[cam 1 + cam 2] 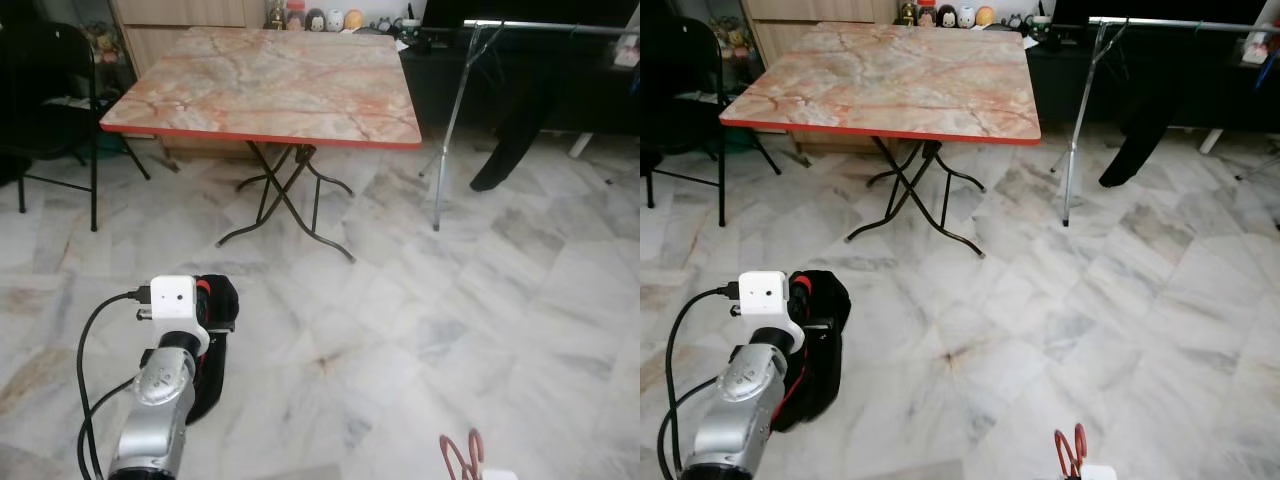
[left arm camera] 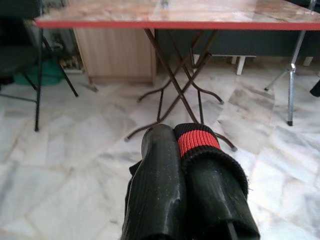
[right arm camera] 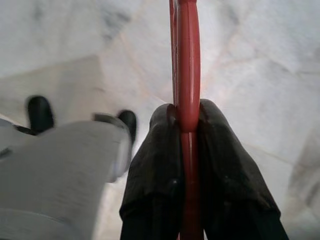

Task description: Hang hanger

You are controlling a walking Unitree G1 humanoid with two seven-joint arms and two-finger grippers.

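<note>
Both eye views are looking forward and down from head height, taking in the marble-topped desk [image 1: 265, 85] across the marble floor [image 1: 420, 330], the right eye sitting slightly to the side. The left wrist camera is looking low and level along its closed jaws toward that desk's folding legs [image 2: 185, 85], sharing them with the eye views. The right wrist camera is pointing close down at the floor.
</note>
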